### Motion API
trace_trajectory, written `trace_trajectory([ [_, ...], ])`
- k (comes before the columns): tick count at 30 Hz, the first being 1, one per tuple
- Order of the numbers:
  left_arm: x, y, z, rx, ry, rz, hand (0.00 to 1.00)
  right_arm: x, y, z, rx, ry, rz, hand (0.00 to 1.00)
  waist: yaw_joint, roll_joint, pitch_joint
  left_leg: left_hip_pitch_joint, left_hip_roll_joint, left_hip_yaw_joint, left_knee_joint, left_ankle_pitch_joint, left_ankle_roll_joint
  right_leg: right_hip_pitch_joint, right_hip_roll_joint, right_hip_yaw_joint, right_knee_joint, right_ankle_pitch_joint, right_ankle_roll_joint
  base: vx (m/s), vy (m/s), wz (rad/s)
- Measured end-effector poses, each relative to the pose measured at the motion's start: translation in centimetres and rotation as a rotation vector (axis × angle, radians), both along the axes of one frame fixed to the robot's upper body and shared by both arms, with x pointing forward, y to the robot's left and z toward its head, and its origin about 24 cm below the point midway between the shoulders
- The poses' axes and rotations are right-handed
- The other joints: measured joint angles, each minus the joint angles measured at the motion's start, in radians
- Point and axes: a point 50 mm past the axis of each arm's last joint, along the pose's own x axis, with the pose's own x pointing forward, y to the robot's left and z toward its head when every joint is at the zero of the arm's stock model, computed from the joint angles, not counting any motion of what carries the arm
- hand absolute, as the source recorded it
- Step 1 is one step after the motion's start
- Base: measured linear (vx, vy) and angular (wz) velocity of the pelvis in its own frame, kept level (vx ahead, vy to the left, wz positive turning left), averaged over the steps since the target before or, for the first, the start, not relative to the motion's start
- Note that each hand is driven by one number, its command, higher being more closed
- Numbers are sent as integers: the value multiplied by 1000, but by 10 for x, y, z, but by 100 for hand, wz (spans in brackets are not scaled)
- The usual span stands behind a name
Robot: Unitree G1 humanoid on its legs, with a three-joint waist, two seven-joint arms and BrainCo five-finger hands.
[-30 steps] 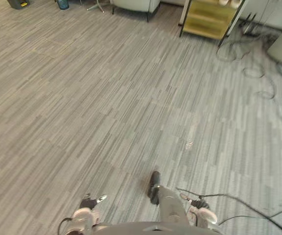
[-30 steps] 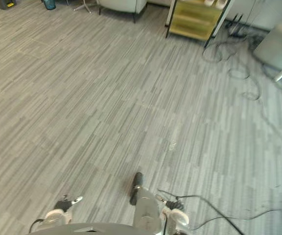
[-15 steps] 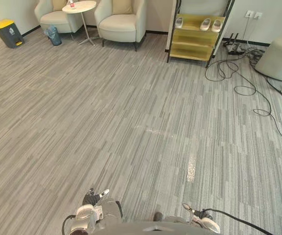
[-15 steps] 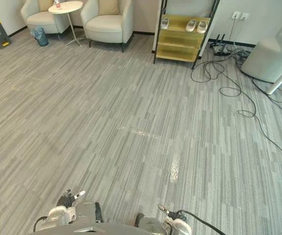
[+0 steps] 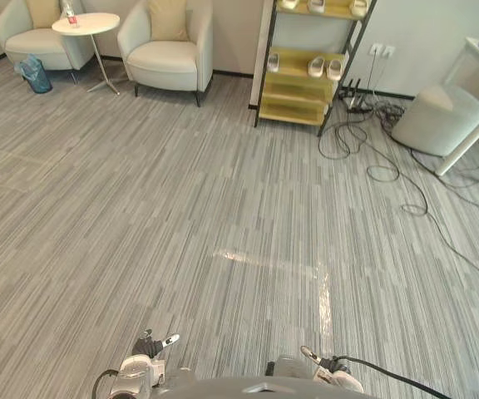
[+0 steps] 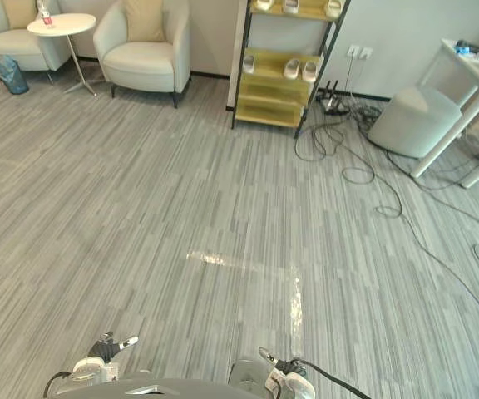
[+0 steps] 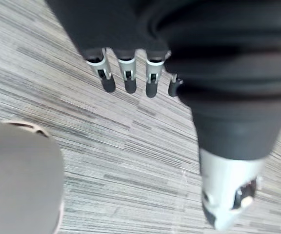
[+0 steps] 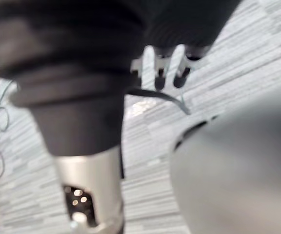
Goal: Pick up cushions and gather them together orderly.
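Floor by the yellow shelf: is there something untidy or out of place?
Yes. Loose black cables lie in tangled loops on the floor, from the wall by the yellow shelf out toward the white table. Nothing looks spilled or broken. The cushions stand upright in the armchairs.

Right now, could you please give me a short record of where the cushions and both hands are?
First cushion: upright in right armchair
Second cushion: upright in left armchair
Between the chairs: round table
Left hand: fingers straight, empty, above floor
Right hand: fingers straight, empty
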Motion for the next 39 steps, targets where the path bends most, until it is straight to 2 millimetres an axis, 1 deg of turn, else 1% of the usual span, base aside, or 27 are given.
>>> trace_trajectory([
  [1,0,0,0,-1,2,2,0,3,-1,1,-3,-8,6,0,-7,3,1,20,9,0,-25,0,-1,-30,5,-34,-91,-1,-2,379,-117,2],
  [2,-1,0,0,-1,3,2,0,10,-1,3,-9,-22,25,0,-15,11,7,37,28,-2,-50,1,-1,-70,31,-37,-238,21,-6,376,-173,3],
  [3,-1,-1,-1,-2,6,2,0,13,-2,4,-14,-27,35,0,-17,16,11,44,37,-2,-57,1,-1,-83,45,-29,-303,44,-2,375,-218,10],
  [4,-2,-2,-1,-5,8,4,0,18,-4,6,-23,-34,57,0,-21,21,21,63,56,-6,-74,5,-8,-114,78,16,-509,152,6,471,-304,20],
  [5,-2,0,-1,-5,3,20,0,19,-4,6,-24,-36,69,0,-22,12,30,90,57,-15,-87,5,-9,-123,86,73,-673,259,16,413,-291,26],
  [7,-3,3,-1,-5,2,47,0,18,-3,6,-22,-34,68,0,-24,-5,38,128,49,-41,-98,1,-41,-112,75,113,-758,334,21,380,-289,28],
  [8,-3,1,-1,-11,2,66,0,20,-6,7,-32,-39,75,0,-28,2,45,167,65,-63,-97,-4,-61,-103,78,111,-700,435,5,483,-391,28],
  [11,-5,-23,-4,-78,12,83,0,19,-26,11,-80,-36,62,0,-33,79,40,146,150,-150,20,64,-110,-140,111,62,-477,274,-29,524,-425,20],
  [12,-5,-25,-4,-84,12,90,0,17,-27,11,-79,-31,57,0,-36,80,40,126,164,-175,71,87,-111,-133,119,55,-459,249,-29,456,-334,19],
  [15,-3,-20,-3,-81,0,85,0,7,-25,7,-71,7,60,0,-44,84,43,-60,234,-265,482,291,-132,-20,176,24,-500,172,-64,400,-251,9],
  [16,-2,-18,-2,-77,-9,84,0,0,-26,5,-70,25,57,0,-43,87,44,-127,261,-239,641,270,-113,44,200,22,-544,163,-80,421,-203,-2],
  [18,-1,-14,-1,-74,-20,80,0,-12,-26,2,-66,59,51,0,-36,85,45,-197,286,-159,779,209,-80,135,222,29,-604,160,-105,400,-143,-11],
  [20,2,-12,1,-68,-37,76,0,-21,-28,0,-61,89,36,0,-30,85,46,-273,283,-93,823,147,-66,223,225,42,-663,153,-109,415,-77,-18],
  [22,6,-14,3,-66,-53,57,0,-24,-29,0,-60,98,31,0,-23,85,46,-332,259,-83,757,92,-88,272,222,63,-702,166,-94,393,5,-31],
  [24,10,-15,4,-62,-64,32,0,-27,-28,-2,-52,113,22,0,-18,77,50,-351,219,-89,602,48,-109,319,206,83,-730,171,-85,301,74,-32],
  [25,13,-17,5,-60,-70,8,0,-28,-27,-3,-45,113,5,0,-18,70,55,-349,169,-103,442,41,-118,345,182,86,-742,171,-73,318,186,-13],
  [26,15,-19,5,-59,-71,-14,0,-30,-27,-3,-44,114,-4,0,-19,68,56,-349,119,-133,267,69,-133,363,160,89,-754,166,-41,365,238,-8],
  [27,14,-21,5,-60,-69,-23,0,-30,-28,-3,-47,114,-9,0,-20,73,54,-349,96,-156,169,121,-140,367,156,91,-754,157,-22,205,198,-3],
  [28,13,-23,4,-63,-62,-31,0,-32,-32,-2,-56,116,-12,0,-20,91,49,-346,88,-187,88,215,-160,370,167,94,-755,149,-4,206,221,4],
  [29,17,-20,5,-54,-70,-42,0,-30,-29,-3,-50,117,-11,0,-16,69,56,-328,55,-193,80,238,-109,382,146,113,-758,143,15,202,204,7],
  [30,18,-16,6,-41,-72,-47,0,-30,-25,-3,-43,118,-9,0,-18,50,54,-315,38,-193,55,240,-106,380,131,123,-762,146,20,267,253,9],
  [31,18,-4,7,-11,-73,-50,0,-30,-15,-6,-17,117,-8,0,-16,4,46,-300,4,-174,11,249,-81,379,99,145,-768,146,22,183,167,0],
  [33,17,1,7,1,-66,-50,0,-30,-10,-7,-6,117,-9,0,-13,-7,42,-292,-12,-164,-9,250,-74,373,82,147,-772,151,30,133,127,-8],
  [34,16,5,7,11,-61,-50,0,-30,-8,-8,-2,117,-9,0,-14,-24,34,-281,-23,-160,-24,250,-64,377,73,149,-780,161,35,92,108,-14],
  [35,15,7,6,17,-53,-52,0,-30,-6,-8,3,118,-9,0,-14,-19,36,-268,-34,-152,-45,254,-58,378,63,154,-788,161,36,73,97,-14],
  [36,14,7,6,18,-50,-52,0,-30,-6,-8,2,118,-8,0,-14,-28,30,-260,-37,-146,-58,257,-52,378,60,157,-790,161,36,36,74,-21],
  [39,11,10,5,24,-36,-55,0,-30,-6,-8,2,118,-6,0,-16,-30,26,-231,-57,-132,-118,280,-40,376,43,172,-804,153,48,-1,19,-17],
])
